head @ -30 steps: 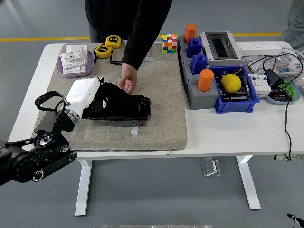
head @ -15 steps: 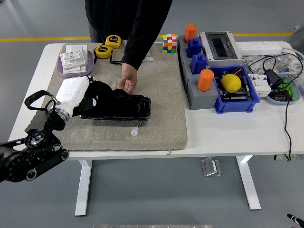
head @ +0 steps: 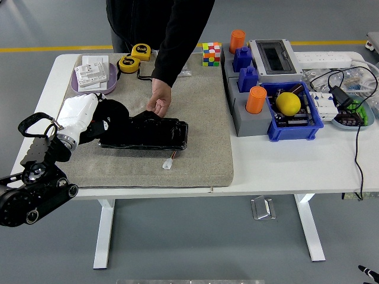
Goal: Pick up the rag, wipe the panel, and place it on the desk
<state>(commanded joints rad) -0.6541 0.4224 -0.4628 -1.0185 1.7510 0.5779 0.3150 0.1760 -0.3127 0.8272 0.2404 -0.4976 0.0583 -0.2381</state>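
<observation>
A black rag (head: 110,113) lies bunched at the left end of a long black panel (head: 151,134), which rests on a grey-brown mat (head: 201,136). My left hand (head: 79,112), white with a black arm behind it, is shut on the rag at the mat's left edge. A person stands at the far side of the table. Their hand (head: 159,101) rests on the panel's far edge and holds it down. My right hand is out of view.
A purple tray (head: 83,87) with white parts and two yellow tape measures (head: 128,63) sit at the back left. A Rubik's cube (head: 211,53), orange cups (head: 256,99), a grey box (head: 273,58), a blue bin (head: 308,128) holding a yellow ball, and cables fill the right. A small white connector (head: 168,164) lies in front of the panel.
My left hand has dragged the rag leftward along the panel, from over its left part to its left end. The person's hand has stayed on the panel.
</observation>
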